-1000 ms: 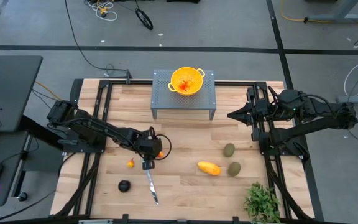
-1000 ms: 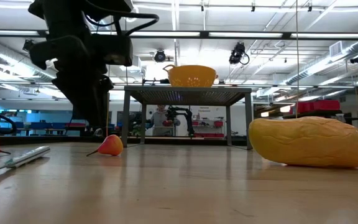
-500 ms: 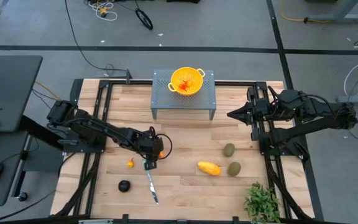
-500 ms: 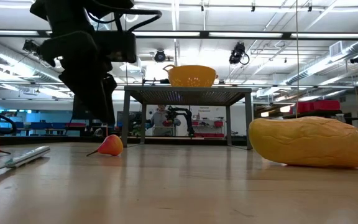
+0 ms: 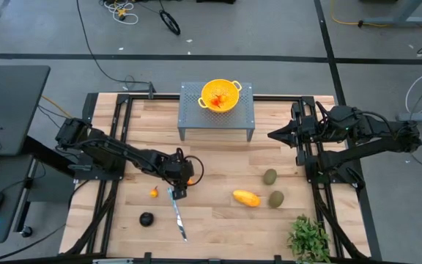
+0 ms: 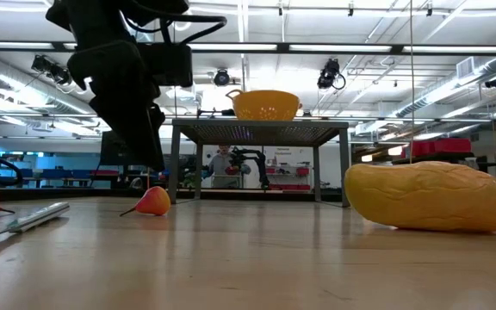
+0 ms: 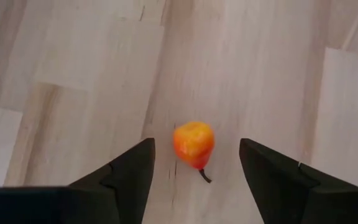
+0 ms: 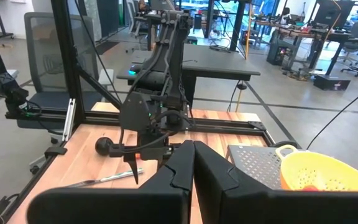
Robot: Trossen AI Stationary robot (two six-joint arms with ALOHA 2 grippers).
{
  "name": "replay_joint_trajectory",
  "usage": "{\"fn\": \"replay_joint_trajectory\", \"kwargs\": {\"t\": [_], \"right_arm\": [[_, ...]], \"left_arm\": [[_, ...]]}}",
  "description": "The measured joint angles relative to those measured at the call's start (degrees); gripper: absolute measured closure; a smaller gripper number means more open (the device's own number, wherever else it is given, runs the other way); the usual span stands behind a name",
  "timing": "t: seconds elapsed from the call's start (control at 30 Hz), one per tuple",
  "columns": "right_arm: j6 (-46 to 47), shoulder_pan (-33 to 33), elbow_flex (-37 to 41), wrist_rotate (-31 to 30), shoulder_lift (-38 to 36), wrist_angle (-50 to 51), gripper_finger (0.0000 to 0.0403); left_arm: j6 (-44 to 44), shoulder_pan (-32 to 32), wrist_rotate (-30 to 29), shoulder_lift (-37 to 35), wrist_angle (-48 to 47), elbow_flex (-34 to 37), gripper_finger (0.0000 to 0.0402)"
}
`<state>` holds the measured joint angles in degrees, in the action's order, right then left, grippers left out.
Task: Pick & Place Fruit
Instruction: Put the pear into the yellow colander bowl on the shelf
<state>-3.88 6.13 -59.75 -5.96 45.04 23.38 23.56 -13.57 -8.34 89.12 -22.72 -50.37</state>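
Observation:
A small orange-red fruit lies on the wooden table with its stem on the boards. My left gripper stands open above it, slanting down, one finger on either side and clear of it. The low view shows the same fruit just below the left gripper. A second orange-red fruit, a dark round one, a yellow-orange oblong and two green ovals also lie on the table. My right gripper is shut, held level and high at the table's right side.
A yellow colander sits on a grey perforated stand at the far middle. A silver knife lies just on the near side of the left gripper. A leafy plant stands at the near right corner.
My left gripper has tipped slightly, and in the low view its fingertips have swung toward the small orange-red fruit and now stand over it. The fruit has not moved.

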Motion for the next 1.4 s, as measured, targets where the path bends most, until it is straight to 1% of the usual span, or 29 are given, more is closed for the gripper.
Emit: {"fn": "replay_joint_trajectory", "kwargs": {"t": [0.33,0.67,0.83,0.97,1.07,1.4], "right_arm": [[0.0,0.0,0.0,0.0,0.0,0.02,0.0385],[0.0,0.0,0.0,0.0,0.0,0.04,0.0385],[0.0,0.02,0.0,0.0,0.0,0.04,0.0385],[0.0,0.02,0.0,-0.9,0.0,0.43,0.0385],[0.0,0.0,0.0,-2.01,0.0,0.92,0.0385],[-0.02,0.0,0.0,-2.03,0.0,0.87,0.0385]], "left_arm": [[0.73,0.98,0.23,0.0,-0.03,0.0,0.0155],[1.28,1.78,0.48,0.0,0.28,0.0,0.011],[1.24,1.78,0.46,0.02,0.66,0.0,0.011],[1.57,1.78,-1.11,0.02,1.74,0.0,0.011],[1.37,1.78,-1.08,0.02,2.45,0.0,0.011],[-0.21,1.15,-1.07,0.02,2.3,0.0,0.0111]]}}
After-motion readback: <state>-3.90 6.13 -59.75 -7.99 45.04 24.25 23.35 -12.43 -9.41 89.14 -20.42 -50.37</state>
